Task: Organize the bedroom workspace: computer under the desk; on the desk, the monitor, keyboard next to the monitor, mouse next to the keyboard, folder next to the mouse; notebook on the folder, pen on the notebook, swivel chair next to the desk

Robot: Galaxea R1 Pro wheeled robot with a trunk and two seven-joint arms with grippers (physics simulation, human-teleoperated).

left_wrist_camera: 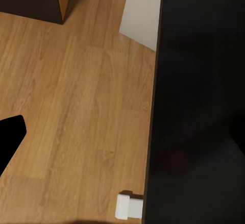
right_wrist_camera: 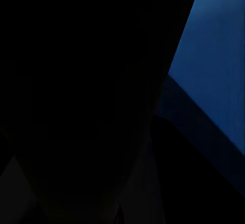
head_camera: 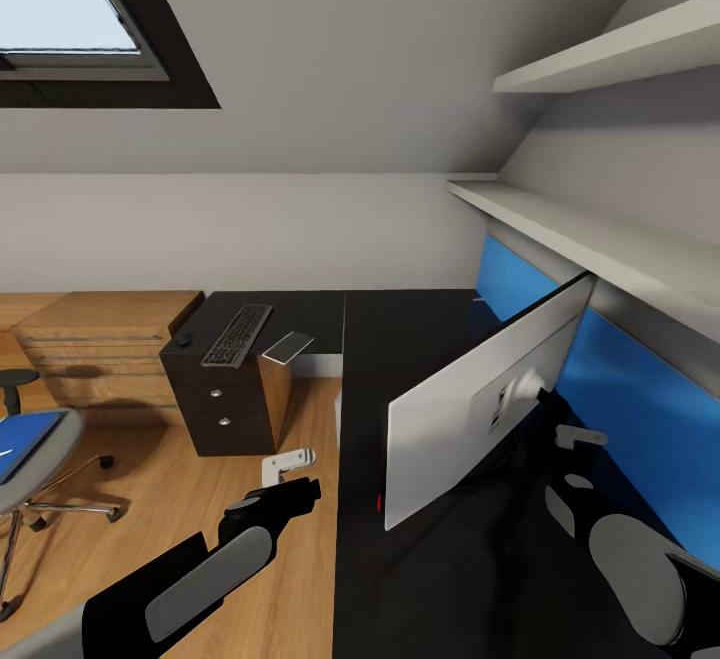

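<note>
Two arms flanking the monitor point(head_camera: 480, 404), standing slantwise across the desk point(head_camera: 420, 579), one end near its front edge, the other near the back wall; right gripper point(head_camera: 580, 436) closer, tucked behind the screen, left gripper point(head_camera: 290, 461) hanging off the front edge. Can't tell either grip.

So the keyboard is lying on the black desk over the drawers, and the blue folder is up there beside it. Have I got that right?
Not quite. The keyboard does lie on the black desk over the drawers, but the blue folder is not beside it. The head view shows it on the seat of the swivel chair, out on the wood floor at the left.
</note>
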